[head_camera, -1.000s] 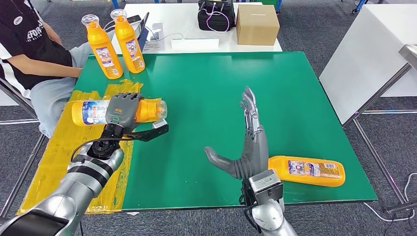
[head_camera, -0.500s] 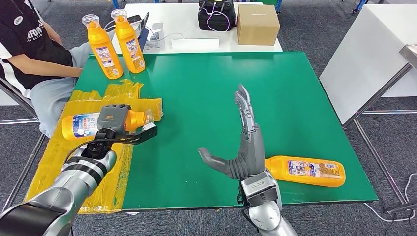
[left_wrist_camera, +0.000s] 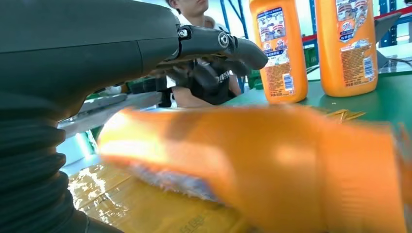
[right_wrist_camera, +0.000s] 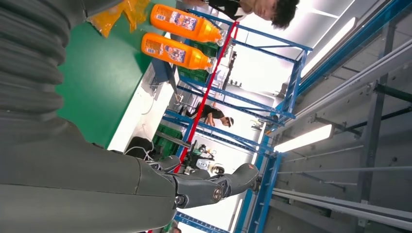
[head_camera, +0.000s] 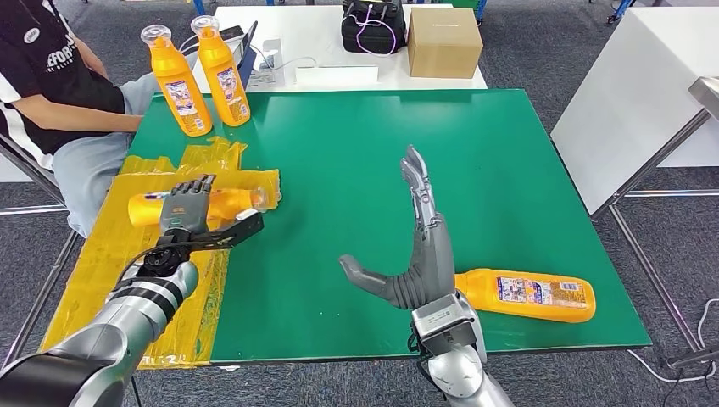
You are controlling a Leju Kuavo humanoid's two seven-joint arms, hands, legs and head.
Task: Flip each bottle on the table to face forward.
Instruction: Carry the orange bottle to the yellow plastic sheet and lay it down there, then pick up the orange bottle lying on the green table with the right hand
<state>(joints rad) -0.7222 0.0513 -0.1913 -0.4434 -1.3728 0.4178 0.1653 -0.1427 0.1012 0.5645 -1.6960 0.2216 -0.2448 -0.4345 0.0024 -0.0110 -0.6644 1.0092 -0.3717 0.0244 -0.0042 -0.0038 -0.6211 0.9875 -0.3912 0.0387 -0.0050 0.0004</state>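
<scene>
the left robot hand (head_camera: 188, 209) grips an orange bottle (head_camera: 222, 204) lying crosswise over yellow plastic (head_camera: 110, 254) on the green desk (head_camera: 339, 170), cap pointing right. the right robot hand (head_camera: 420, 250) is open, fingers spread.

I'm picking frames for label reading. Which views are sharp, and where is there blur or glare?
Head view: evenly lit and sharp, label readable on the lying bottle by the right hand. Left wrist view: the bottle under the left hand is smeared by motion blur. Right wrist view: bright ceiling lights wash out the background.
</scene>
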